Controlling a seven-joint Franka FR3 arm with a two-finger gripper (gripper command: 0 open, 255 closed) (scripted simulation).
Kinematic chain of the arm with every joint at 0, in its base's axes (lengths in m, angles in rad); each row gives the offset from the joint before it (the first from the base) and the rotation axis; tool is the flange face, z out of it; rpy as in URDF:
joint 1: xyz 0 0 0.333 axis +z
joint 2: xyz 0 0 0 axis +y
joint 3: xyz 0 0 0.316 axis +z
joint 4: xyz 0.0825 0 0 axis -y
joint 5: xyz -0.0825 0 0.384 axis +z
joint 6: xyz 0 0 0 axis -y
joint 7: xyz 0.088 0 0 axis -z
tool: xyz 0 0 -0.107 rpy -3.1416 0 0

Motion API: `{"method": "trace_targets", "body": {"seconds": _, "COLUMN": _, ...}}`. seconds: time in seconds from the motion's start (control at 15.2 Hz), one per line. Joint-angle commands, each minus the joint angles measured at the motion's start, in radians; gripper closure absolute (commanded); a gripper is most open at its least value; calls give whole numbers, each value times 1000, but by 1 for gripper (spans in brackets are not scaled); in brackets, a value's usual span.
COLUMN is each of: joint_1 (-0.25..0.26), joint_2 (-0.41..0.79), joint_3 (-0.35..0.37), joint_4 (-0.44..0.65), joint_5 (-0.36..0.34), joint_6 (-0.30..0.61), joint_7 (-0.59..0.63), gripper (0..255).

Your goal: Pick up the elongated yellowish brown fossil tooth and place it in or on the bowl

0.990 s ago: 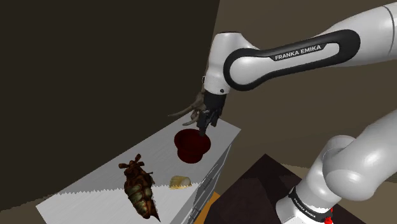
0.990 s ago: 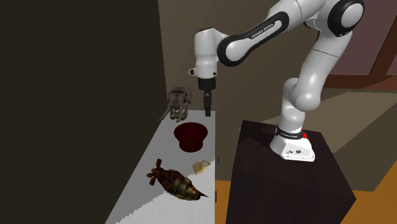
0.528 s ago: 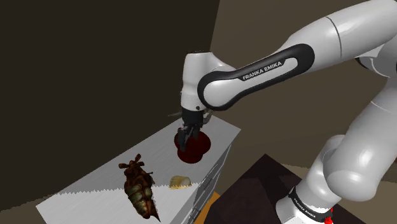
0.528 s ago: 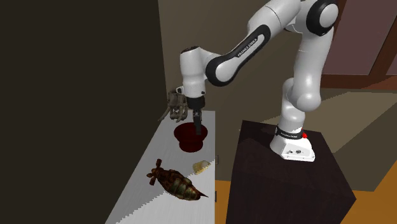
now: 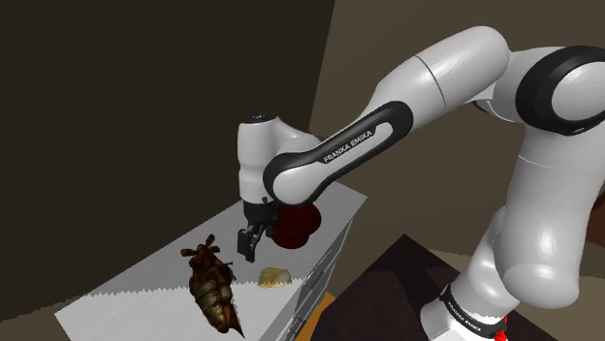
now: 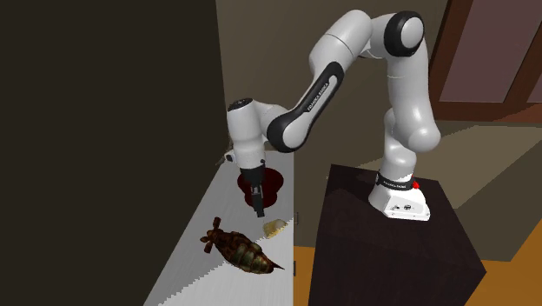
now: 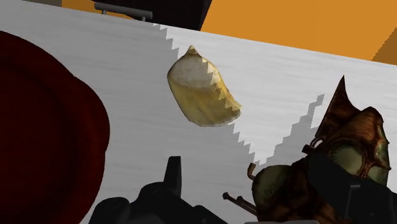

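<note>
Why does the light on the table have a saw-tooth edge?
Shoulder view: a zigzag border splits lit from shaded grey on the table, likely a rendered-shadow flaw. Wrist view: the same jagged line crosses the yellowish tooth.

The fossil tooth (image 7: 202, 89) is a short, pale yellowish-tan lump with one pointed end. It lies flat on the grey table (image 5: 145, 289) near its edge (image 5: 274, 277) (image 6: 275, 228). The dark red bowl (image 5: 302, 225) (image 6: 274, 181) (image 7: 44, 127) stands upright on the table, near the tooth but apart from it.
</note>
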Motion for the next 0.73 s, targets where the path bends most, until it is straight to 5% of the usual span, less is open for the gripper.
{"method": "trace_targets", "body": {"seconds": 0.0, "joint_1": 17, "joint_2": 46, "joint_3": -2, "joint_4": 24, "joint_5": -22, "joint_6": 14, "joint_7": 16, "gripper": 0}}
{"method": "trace_targets", "body": {"seconds": 0.66, "joint_1": 29, "joint_2": 100, "joint_3": -15, "joint_4": -3, "joint_5": -50, "joint_6": 92, "joint_7": 35, "gripper": 0}}
